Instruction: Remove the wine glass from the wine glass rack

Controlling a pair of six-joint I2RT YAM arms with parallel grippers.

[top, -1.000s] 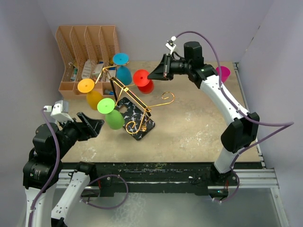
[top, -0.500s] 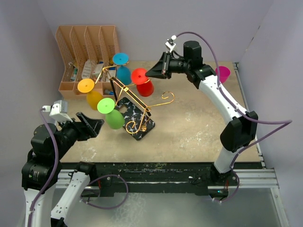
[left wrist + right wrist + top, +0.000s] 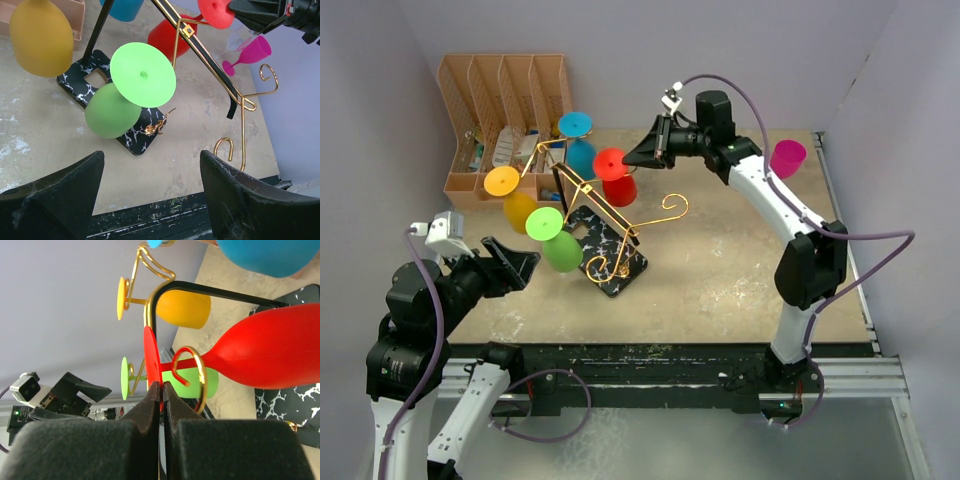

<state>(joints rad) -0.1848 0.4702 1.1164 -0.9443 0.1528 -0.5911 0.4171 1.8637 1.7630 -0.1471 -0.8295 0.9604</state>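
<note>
Right fingers [image 3: 145, 415] pinching red wine glass [image 3: 270, 355] foot | left fingers [image 3: 60, 190] spread; clear of rack [image 3: 75, 82]

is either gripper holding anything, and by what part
The right gripper pinches the red wine glass by the edge of its round foot; the left gripper is open, holding nothing.

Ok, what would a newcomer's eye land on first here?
Green glass, yellow glass, blue glass and red glass hang upside down from the gold wine glass rack, left of centre. The shut right tool points at the red one's foot; a magenta glass stands far right.
</note>
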